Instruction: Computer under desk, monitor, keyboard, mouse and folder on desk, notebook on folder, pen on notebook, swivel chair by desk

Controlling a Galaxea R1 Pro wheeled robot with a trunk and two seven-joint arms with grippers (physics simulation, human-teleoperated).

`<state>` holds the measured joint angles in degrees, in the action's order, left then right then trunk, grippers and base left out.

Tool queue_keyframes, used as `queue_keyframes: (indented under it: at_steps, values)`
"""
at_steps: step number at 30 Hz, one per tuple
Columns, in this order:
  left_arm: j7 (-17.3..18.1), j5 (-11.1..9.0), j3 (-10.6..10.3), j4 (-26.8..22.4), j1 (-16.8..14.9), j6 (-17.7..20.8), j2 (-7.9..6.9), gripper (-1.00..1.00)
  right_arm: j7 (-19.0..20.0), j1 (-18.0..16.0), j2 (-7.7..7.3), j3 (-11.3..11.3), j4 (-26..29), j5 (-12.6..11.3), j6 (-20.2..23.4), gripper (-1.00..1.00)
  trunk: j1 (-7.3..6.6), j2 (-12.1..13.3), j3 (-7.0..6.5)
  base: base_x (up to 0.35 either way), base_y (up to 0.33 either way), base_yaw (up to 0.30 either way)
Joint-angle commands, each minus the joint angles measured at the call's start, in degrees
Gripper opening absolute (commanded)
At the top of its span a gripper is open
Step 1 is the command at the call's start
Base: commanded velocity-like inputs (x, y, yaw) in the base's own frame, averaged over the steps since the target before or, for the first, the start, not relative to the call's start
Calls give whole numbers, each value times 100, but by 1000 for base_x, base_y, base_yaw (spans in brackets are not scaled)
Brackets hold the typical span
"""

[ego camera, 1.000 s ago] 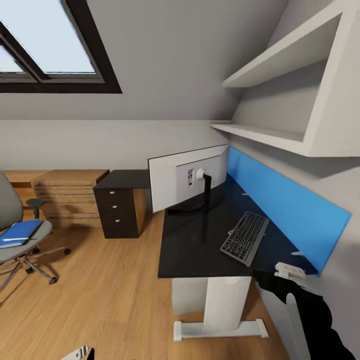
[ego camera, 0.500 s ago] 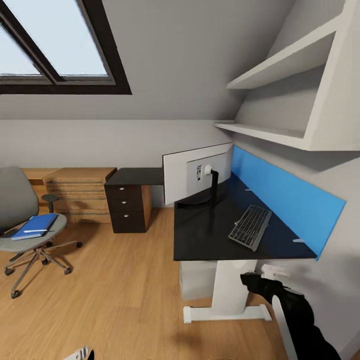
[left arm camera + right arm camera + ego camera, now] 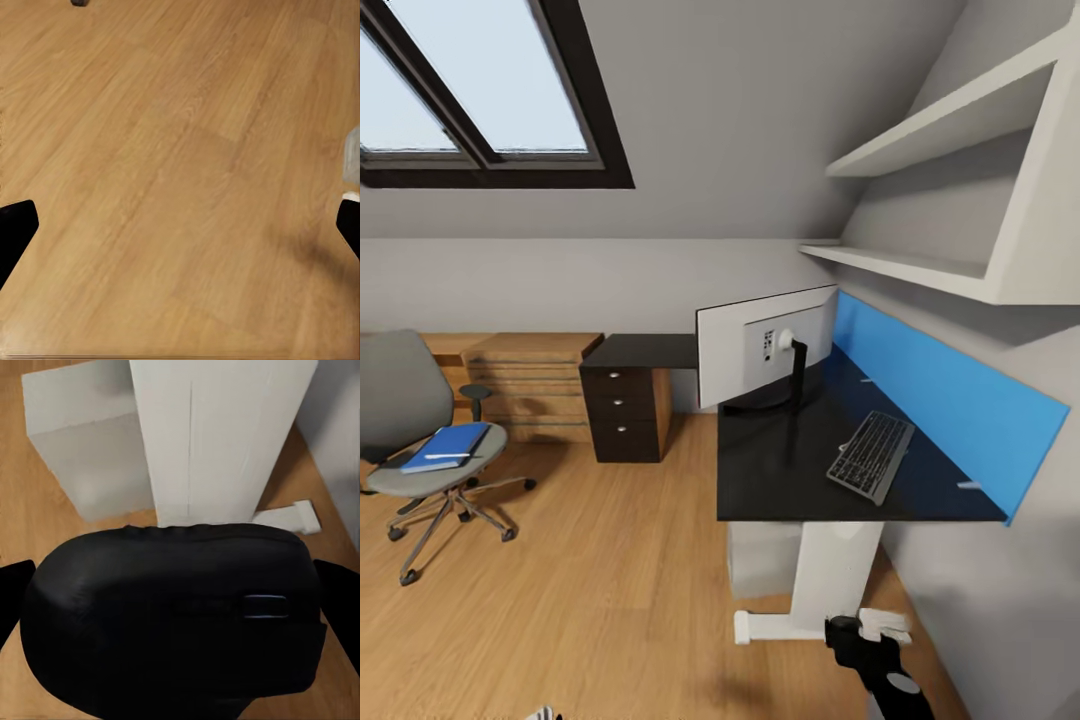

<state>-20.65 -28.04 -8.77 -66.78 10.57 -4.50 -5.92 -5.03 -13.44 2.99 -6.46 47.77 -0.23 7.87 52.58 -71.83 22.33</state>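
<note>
The black table (image 3: 780, 480) with its blue back panel carries the monitor (image 3: 760, 345) and, apart from it near the panel, the keyboard (image 3: 872, 456). The computer (image 3: 760, 560) stands on the floor under the table. Well apart on the wooden floor (image 3: 610, 600), the swivel chair (image 3: 400, 400) bears the blue folder (image 3: 445, 447). The right claw (image 3: 180, 622) grips the mouse (image 3: 172, 622) low beside the table leg. The left claw (image 3: 180, 225) is spread wide over bare floor.
</note>
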Motion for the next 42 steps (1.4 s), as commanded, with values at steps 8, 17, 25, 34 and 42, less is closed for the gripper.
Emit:
queue_keyframes:
  at_steps: [8,17,25,34,42]
  values:
    - [-27,202,-49,267,-3,-13,190,100,-98,-1,1,-13,-1763,-9,-2190,-100,-66,118,7,0,0,135]
    - [-31,251,-45,339,-3,-46,219,100,-278,-9,6,4,-2296,2,-2922,-100,-66,118,82,19,32,20]
    - [-29,255,-54,387,-3,-44,222,100,-279,-8,197,4,-2712,2,-3543,-100,-66,118,125,166,238,75]
    - [-26,255,-54,402,-3,-42,230,100,-279,-10,280,4,-2985,13,-4090,-100,-66,118,122,179,254,178]
    - [-26,255,-54,402,-3,-42,231,100,-279,-9,285,4,-2993,10,-4109,-100,-66,118,85,179,255,168]
